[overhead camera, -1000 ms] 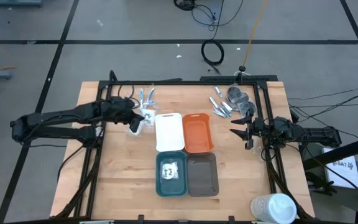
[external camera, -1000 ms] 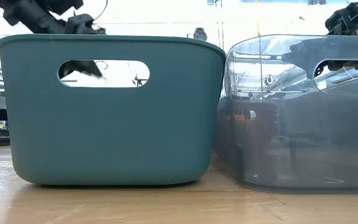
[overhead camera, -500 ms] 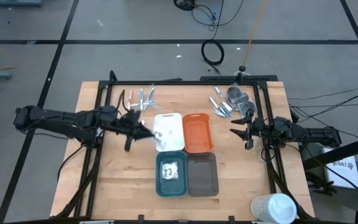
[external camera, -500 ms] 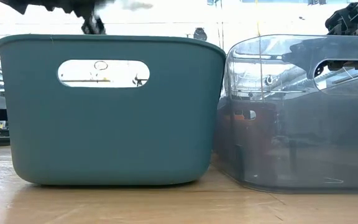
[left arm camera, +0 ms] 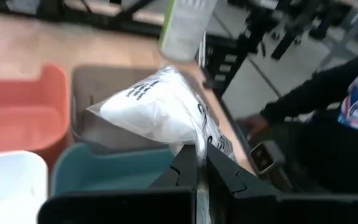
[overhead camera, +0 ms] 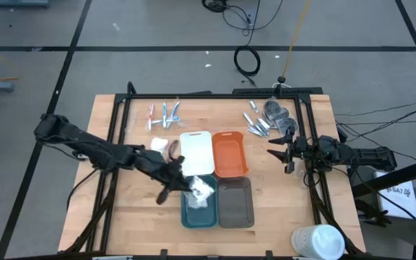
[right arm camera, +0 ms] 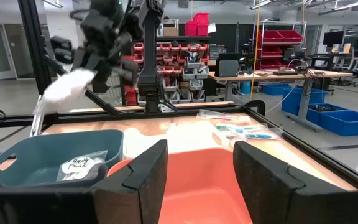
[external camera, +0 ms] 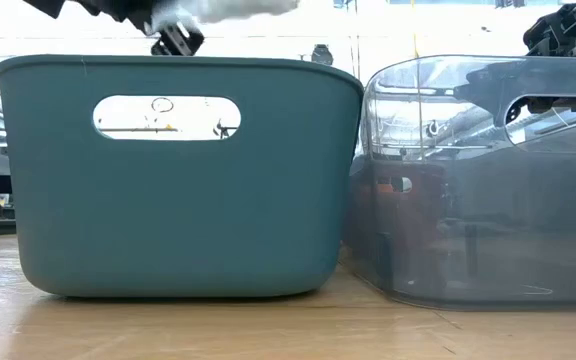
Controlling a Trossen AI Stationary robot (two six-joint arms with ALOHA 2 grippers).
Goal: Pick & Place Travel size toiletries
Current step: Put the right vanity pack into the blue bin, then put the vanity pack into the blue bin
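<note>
The left tool [overhead camera: 181,182] is clenched on a white plastic sachet [overhead camera: 201,189], which juts toward 3 o'clock from its tips, in the air over the teal tray [overhead camera: 185,217]. The sachet is crinkled, glossy, with dark print. Another sachet [right arm camera: 79,167] lies inside that tray. At the bench's 3 o'clock edge, the right tool [overhead camera: 275,154] hangs released, empty.

Robotics lab or workshop: red parts bins [right arm camera: 194,28] on shelving, blue crates [right arm camera: 347,121], workbenches [right arm camera: 278,74].
</note>
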